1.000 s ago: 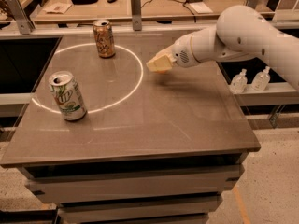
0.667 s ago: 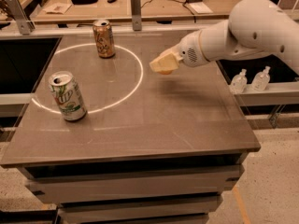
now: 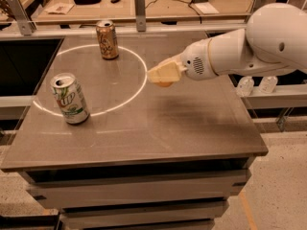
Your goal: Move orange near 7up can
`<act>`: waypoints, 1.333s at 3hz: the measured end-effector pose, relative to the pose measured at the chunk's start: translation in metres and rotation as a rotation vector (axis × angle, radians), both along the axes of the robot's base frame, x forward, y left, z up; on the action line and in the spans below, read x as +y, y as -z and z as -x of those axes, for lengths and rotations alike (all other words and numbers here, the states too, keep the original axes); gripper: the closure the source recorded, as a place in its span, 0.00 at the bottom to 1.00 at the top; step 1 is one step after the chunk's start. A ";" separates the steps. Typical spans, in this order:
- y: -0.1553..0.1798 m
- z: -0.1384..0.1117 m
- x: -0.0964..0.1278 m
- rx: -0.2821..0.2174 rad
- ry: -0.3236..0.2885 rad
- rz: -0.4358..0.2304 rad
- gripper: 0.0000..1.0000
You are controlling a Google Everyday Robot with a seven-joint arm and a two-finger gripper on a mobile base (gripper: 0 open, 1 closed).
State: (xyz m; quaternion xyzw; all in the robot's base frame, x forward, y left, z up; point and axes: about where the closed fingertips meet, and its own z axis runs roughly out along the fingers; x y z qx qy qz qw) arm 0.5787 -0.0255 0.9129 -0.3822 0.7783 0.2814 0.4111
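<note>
The 7up can (image 3: 70,98), silver-white with green lettering, stands upright at the left of the grey table (image 3: 192,128), on the line of a white circle. My gripper (image 3: 162,73) hangs above the table's middle, to the right of the can and well apart from it. Its cream fingers (image 3: 165,70) are shut on the orange (image 3: 165,84). Only a pale-orange sliver of the orange shows below them. The orange is held off the table top.
A brown-gold can (image 3: 107,40) stands upright at the back of the table, inside the circle's far edge. A rail with posts (image 3: 139,4) runs behind the table. Two plastic bottles (image 3: 256,85) stand on a ledge to the right, under my arm.
My gripper with the orange has moved a little left and higher. The two cans have not moved.
</note>
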 end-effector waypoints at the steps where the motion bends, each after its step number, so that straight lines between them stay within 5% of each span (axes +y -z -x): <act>1: 0.001 0.026 0.027 0.019 -0.031 -0.050 1.00; 4: 0.005 0.075 0.103 -0.066 -0.206 -0.121 1.00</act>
